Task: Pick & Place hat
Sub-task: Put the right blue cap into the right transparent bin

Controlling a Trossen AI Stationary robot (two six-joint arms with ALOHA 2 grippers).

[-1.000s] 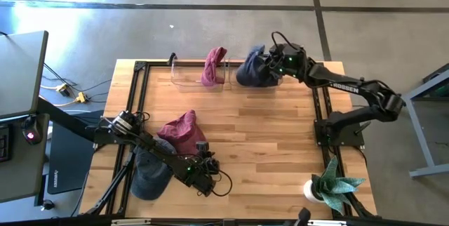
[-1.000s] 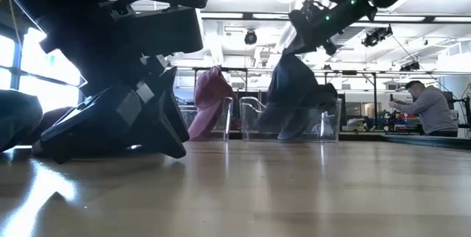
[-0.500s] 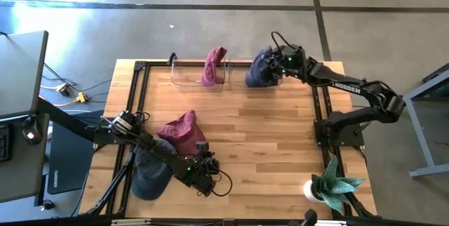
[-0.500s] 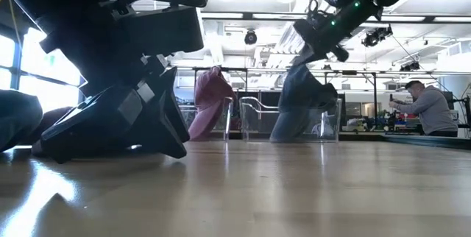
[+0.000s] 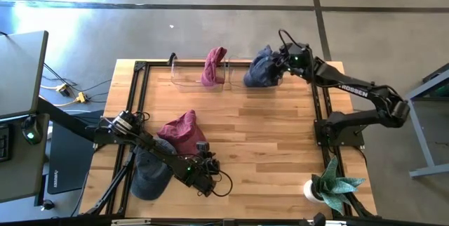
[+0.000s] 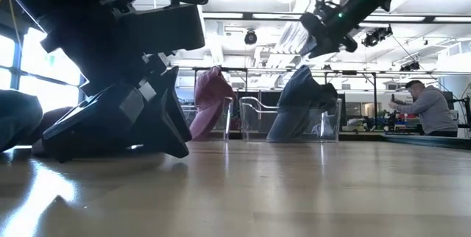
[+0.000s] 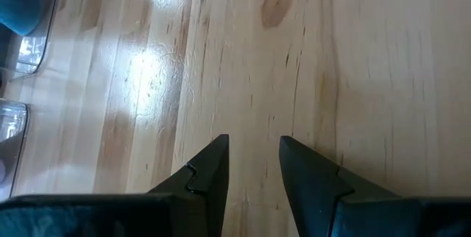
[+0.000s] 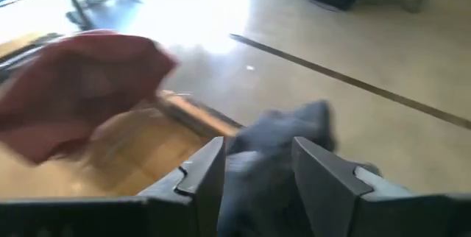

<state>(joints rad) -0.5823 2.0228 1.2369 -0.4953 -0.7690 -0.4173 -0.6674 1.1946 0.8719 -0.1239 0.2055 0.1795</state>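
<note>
Blue hat (image 5: 261, 73) sits in right bin (image 5: 237, 84) at table's far edge. Right gripper (image 5: 286, 59) just above, jaws parted, holding nothing. Lift straight up, clear of cloth, avoiding snagging. Left gripper (image 7: 252, 165) part-open, empty, idle near front.

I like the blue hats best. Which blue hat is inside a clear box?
The blue hat at the far edge, by the right gripper, sits in a clear box. The other blue hat lies under the left arm.

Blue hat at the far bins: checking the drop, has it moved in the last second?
Yes. The blue hat shifted right and settled into the right clear bin, as the right gripper opened.
</note>
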